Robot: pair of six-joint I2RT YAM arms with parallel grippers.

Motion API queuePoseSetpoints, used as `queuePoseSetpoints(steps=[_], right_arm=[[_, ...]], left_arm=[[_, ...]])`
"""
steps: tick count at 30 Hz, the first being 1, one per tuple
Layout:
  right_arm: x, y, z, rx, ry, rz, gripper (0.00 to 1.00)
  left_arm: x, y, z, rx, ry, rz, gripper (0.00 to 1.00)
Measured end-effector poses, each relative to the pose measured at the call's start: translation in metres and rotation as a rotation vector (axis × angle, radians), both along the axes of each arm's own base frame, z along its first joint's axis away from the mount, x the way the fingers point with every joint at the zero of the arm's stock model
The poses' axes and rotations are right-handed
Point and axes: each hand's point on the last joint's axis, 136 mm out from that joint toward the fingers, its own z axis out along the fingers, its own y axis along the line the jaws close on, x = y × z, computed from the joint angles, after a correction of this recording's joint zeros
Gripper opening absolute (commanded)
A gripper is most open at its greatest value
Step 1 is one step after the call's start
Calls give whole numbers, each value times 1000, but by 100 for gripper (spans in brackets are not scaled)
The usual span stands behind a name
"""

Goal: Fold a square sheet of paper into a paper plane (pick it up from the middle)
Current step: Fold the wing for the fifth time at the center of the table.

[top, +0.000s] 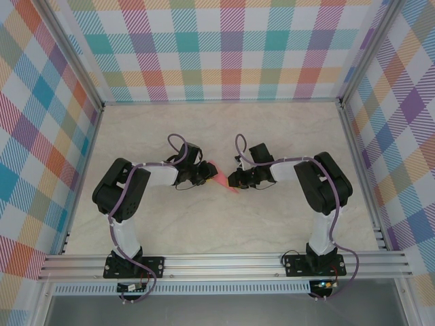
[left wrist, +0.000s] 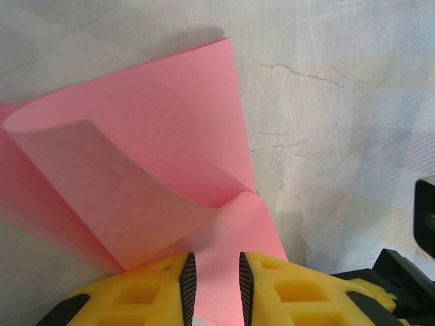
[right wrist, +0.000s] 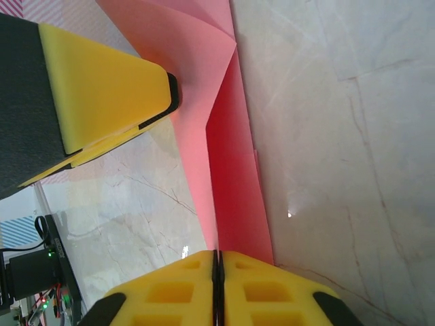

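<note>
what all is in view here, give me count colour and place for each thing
square sheet of paper: 1, salmon-pink, partly folded and curled, table middle between the two arms
table: 1, cream marble pattern, under everything
walls: 3, multicolour plaid, back and both sides
rail: 1, silver metal, along the near table edge
cables: 2, purple, looping along each arm
left arm: 1, black and white, bolted to the rail on the left
right arm: 1, black and white, bolted to the rail on the right
left fingers: 2, yellow, apart with the paper between them
right fingers: 2, yellow, shut on the paper's edge
</note>
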Motion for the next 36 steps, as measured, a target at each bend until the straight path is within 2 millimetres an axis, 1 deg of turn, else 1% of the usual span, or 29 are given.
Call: queuePoseSetpoints(steps=[10,17,19,25,31,36], right_arm=[[2,-3,-4,9,25,-5,1],[2,-4,-4,39,80,-15,0],[3,-4,-4,42,93,-20,0],[3,-3,-5,38,123,-32,0],[4,-3,-5,43,160,-39,0],[3,-2,-6,43,180,-37,0]], left_arm=[[2,0,0,7,9,-2,27],[2,-8,7,-31,-35,-55,36],[1,-10,10,-47,-59,-71,37],[-4,-18,19,-94,-112,-107,37],[-18,-28,17,-111,-122,-147,35],[-19,-32,19,-121,-130,-159,34]])
